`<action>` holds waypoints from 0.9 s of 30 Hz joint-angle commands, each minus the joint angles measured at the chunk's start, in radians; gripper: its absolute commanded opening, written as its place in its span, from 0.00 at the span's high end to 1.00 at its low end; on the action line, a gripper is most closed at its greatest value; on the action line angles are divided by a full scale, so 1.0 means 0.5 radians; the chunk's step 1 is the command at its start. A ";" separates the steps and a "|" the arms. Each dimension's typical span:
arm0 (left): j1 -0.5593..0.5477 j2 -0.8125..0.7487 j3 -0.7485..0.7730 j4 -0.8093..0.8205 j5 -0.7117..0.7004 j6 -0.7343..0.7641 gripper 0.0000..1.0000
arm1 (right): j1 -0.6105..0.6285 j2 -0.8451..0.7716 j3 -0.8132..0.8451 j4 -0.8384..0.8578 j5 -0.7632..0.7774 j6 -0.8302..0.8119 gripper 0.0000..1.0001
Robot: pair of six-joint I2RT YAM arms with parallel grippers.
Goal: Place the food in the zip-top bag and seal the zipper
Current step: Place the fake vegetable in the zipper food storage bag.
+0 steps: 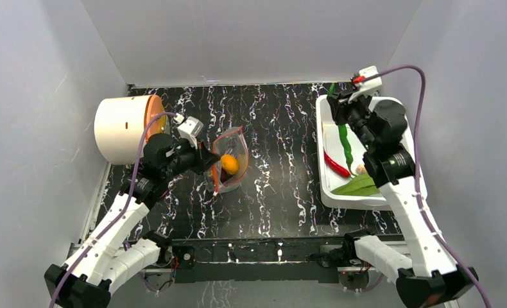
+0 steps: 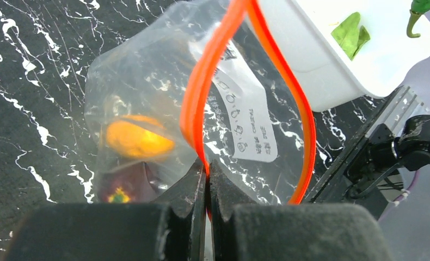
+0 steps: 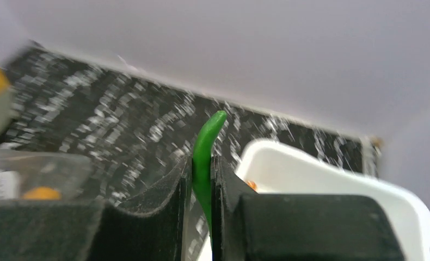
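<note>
Green pepper, pinched in the right tool over the white bin at the top view's upper right, should be carried to the centre-left zip-top bag, whose zipper the left tool clamps, and released inside.

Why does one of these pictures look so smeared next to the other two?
Right wrist view: the table and bin are smeared, likely from motion; only the pepper between the jaws looks fairly crisp. Left wrist view: sharp on the bag, mild glare on its plastic, dark jaws at the bottom out of focus. Top view: evenly lit, sharp throughout.
</note>
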 commanded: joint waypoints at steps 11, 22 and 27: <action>-0.008 0.198 0.345 -0.089 0.095 -0.248 1.00 | 0.123 -0.091 -0.234 1.358 -1.150 0.750 1.00; -0.008 0.292 0.402 -0.067 0.250 -0.375 1.00 | 0.591 0.230 -0.106 2.044 -1.269 0.856 1.00; -0.008 0.339 0.432 -0.092 0.350 -0.401 1.00 | 0.764 0.266 -0.086 2.215 -1.376 0.615 1.00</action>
